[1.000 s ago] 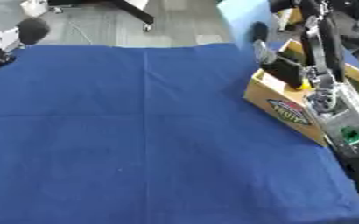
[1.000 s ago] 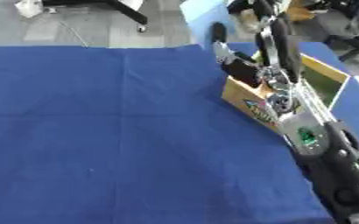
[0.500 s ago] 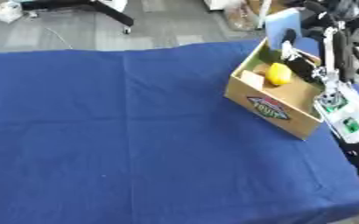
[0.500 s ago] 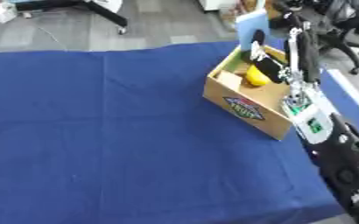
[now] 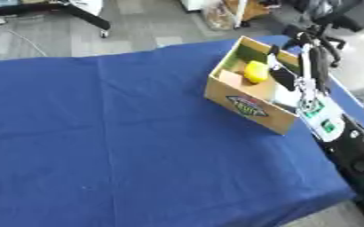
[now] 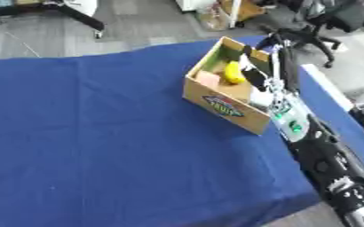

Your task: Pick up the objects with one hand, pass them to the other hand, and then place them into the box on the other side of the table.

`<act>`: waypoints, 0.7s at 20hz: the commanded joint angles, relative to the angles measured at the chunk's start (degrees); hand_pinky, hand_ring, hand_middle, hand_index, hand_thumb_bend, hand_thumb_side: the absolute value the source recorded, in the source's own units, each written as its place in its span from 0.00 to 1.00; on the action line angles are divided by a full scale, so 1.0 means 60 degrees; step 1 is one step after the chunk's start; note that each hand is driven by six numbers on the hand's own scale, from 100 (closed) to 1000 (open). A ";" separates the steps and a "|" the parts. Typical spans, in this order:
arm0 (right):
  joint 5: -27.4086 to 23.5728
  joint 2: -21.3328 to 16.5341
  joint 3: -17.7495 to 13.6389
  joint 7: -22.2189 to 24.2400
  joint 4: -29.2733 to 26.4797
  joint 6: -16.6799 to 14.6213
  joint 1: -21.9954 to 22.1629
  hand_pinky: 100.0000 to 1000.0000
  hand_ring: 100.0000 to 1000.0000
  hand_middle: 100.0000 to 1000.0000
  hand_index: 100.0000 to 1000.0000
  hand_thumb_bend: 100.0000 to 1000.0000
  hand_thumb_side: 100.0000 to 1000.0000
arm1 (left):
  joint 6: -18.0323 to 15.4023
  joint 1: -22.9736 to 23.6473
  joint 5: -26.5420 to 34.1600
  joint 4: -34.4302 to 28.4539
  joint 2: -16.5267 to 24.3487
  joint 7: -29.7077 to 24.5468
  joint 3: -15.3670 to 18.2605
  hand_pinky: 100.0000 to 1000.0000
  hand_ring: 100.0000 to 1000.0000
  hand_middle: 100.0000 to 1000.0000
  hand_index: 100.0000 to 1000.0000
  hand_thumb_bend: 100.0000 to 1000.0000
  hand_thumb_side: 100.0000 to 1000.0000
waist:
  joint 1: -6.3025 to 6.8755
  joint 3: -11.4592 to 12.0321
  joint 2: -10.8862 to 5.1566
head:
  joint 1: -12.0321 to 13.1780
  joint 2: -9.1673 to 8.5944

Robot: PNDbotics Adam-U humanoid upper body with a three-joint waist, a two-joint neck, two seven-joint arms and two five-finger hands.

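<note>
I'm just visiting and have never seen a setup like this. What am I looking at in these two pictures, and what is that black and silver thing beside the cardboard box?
Both pictures come from one pair of cameras in a humanoid robot's head, looking down at its work, so they show the same moment from slightly shifted spots. A person steers the robot.

The table is covered by a blue cloth. On its right side stands an open cardboard box with a printed label on the front. Inside lie a yellow object and a pale pinkish piece; I cannot tell what they are.

The black and silver thing is the robot's right arm, coming in from the lower right. Its right hand is over the box's opening. Its fingers are open and holding nothing. The left hand is out of view.
</note>
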 commanded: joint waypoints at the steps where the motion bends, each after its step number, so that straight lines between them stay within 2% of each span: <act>1: -0.0009 -0.0413 -0.0126 -0.0011 0.0202 0.0000 -0.0186 0.85 0.63 0.46 0.86 0.00 0.26 | 0.0000 -0.0078 -0.0015 -0.0068 0.0276 0.0027 0.0120 0.70 0.70 0.72 0.66 1.00 0.52 | 0.0021 0.0003 -0.0176 | -0.0126 -0.0154; 4: 0.0007 -0.0391 -0.0129 0.0051 0.0422 0.0008 -0.0218 0.86 0.64 0.48 0.87 0.00 0.29 | -0.0005 -0.0059 0.0005 -0.0055 0.0269 0.0017 0.0110 0.70 0.70 0.72 0.66 1.00 0.52 | 0.0031 0.0010 -0.0177 | -0.0185 -0.0152; 6: 0.0003 -0.0384 -0.0125 0.0146 0.0540 0.0022 -0.0221 0.86 0.66 0.55 0.88 0.00 0.32 | 0.0002 -0.0047 -0.0002 -0.0049 0.0274 -0.0009 0.0115 0.70 0.70 0.72 0.66 1.00 0.52 | 0.0039 0.0020 -0.0181 | -0.0207 -0.0146; 8: -0.0021 -0.0386 -0.0120 0.0288 0.0622 0.0021 -0.0214 0.87 0.69 0.65 0.89 0.00 0.34 | 0.0013 -0.0038 -0.0013 -0.0045 0.0275 -0.0021 0.0124 0.70 0.70 0.71 0.66 1.00 0.52 | 0.0040 0.0027 -0.0184 | -0.0241 -0.0141; 11: -0.0063 -0.0382 -0.0124 0.0646 0.0727 0.0017 -0.0185 0.90 0.76 0.82 0.91 0.00 0.28 | 0.0013 -0.0033 -0.0019 -0.0048 0.0264 -0.0039 0.0125 0.70 0.70 0.71 0.66 1.00 0.52 | 0.0036 0.0038 -0.0191 | -0.0271 -0.0134; 14: -0.0137 -0.0410 -0.0177 0.1085 0.0726 -0.0016 -0.0130 0.92 0.81 0.94 0.93 0.00 0.26 | 0.0024 -0.0005 -0.0035 -0.0035 0.0262 -0.0037 0.0144 0.70 0.70 0.71 0.66 1.00 0.52 | 0.0036 0.0042 -0.0197 | -0.0299 -0.0140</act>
